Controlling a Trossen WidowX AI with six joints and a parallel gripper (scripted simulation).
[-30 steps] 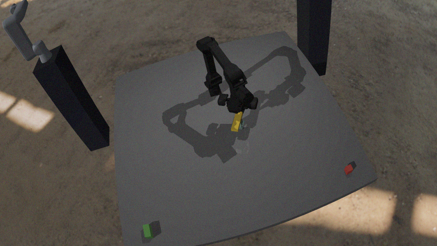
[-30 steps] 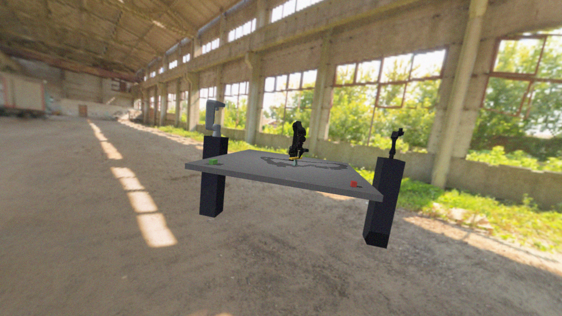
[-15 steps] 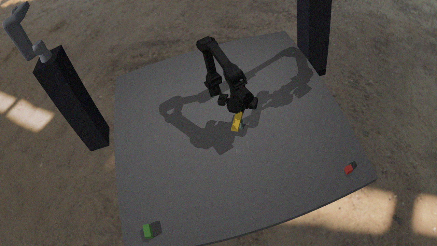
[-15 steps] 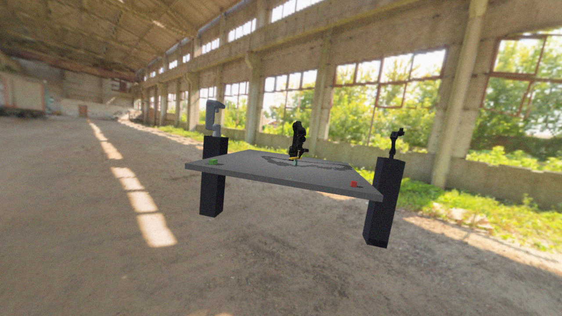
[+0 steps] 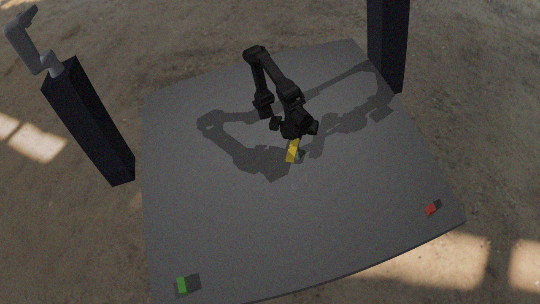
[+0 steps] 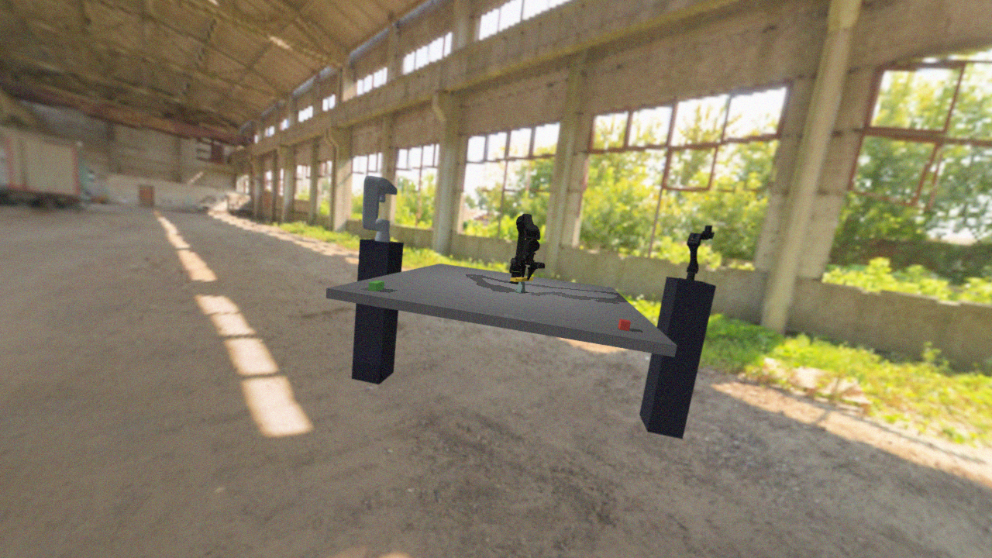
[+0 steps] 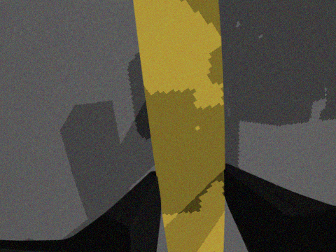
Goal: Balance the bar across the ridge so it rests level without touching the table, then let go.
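Observation:
The yellow bar (image 5: 292, 151) (image 7: 185, 140) is between my gripper's fingers, and my gripper (image 5: 295, 139) (image 7: 190, 176) is shut on it. In the wrist view the bar runs up from the bottom edge past the fingertips and out of the top. The small teal ridge (image 5: 298, 155) (image 6: 521, 287) stands on the table under the bar, mostly hidden by it in the top view. In the exterior view the bar looks near level and above the table (image 5: 226, 211) (image 6: 443, 305). Whether it touches the ridge is too small to tell. The wrist view does not clearly show the ridge.
A green block (image 5: 181, 285) (image 6: 376, 285) lies near the table's front left corner. A red block (image 5: 430, 209) (image 6: 624, 324) lies near the front right corner. A grey arm (image 5: 22, 41) (image 6: 372, 208) stands on a dark pillar (image 5: 90, 128) (image 6: 375, 332) beyond the left edge.

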